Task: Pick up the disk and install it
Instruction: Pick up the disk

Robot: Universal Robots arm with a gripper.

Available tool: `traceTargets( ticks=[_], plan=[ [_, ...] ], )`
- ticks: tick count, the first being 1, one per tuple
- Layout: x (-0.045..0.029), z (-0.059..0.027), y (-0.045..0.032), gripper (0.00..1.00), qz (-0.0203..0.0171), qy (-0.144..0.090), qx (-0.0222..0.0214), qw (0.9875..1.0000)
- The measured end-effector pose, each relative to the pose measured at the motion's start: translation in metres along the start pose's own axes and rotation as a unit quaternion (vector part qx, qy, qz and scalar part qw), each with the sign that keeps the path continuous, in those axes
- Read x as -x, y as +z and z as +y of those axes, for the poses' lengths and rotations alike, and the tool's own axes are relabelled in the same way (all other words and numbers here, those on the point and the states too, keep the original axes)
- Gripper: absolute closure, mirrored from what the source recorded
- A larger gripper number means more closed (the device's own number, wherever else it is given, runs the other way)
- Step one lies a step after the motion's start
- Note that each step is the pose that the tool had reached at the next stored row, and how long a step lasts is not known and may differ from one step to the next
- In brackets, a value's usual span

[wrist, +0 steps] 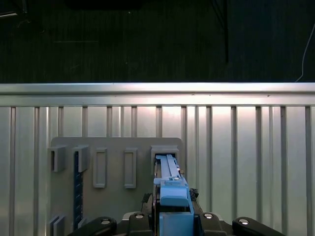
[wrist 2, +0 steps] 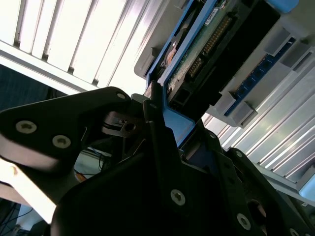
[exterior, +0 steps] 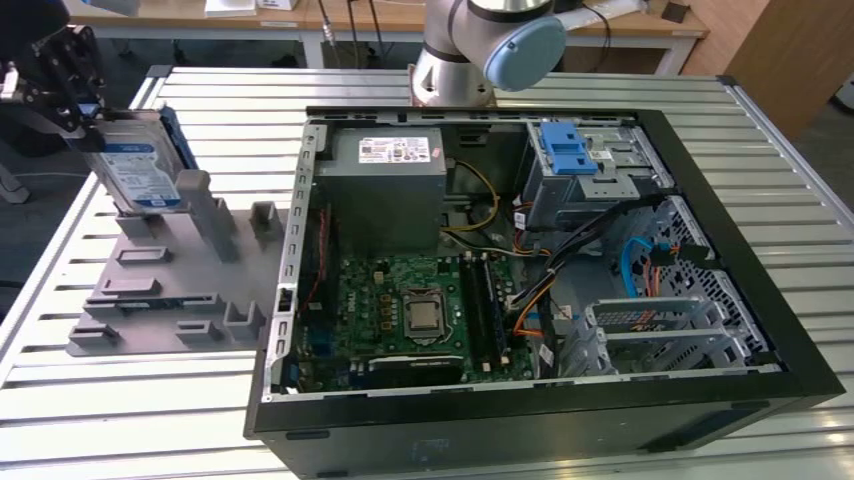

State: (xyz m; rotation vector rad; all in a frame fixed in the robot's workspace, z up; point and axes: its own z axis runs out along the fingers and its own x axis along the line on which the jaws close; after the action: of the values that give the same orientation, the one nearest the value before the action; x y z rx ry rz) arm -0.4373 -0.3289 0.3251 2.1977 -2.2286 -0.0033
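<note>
Gripper (exterior: 76, 105) tight around the disk (exterior: 138, 170), upright against a post of the grey holder (exterior: 147, 290), open computer case (exterior: 767, 300) alongside.

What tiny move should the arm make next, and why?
Probably lift straight up: the gripper is shut on the disk, whose lower end seems to sit in the grey holder, so it likely needs to clear that before going toward the computer case.
</note>
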Motion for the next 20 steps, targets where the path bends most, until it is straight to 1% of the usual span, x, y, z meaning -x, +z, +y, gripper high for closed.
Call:
traceTargets(
  ticks=[8,20],
  plan=[
    [0.0000,0.0001,-0.0060,0.64,0.0000,0.000,0.0000,1.0000],
    [-0.0001,0.0001,-0.0115,0.64,0.0000,0.000,-0.0001,1.0000]
  ],
)
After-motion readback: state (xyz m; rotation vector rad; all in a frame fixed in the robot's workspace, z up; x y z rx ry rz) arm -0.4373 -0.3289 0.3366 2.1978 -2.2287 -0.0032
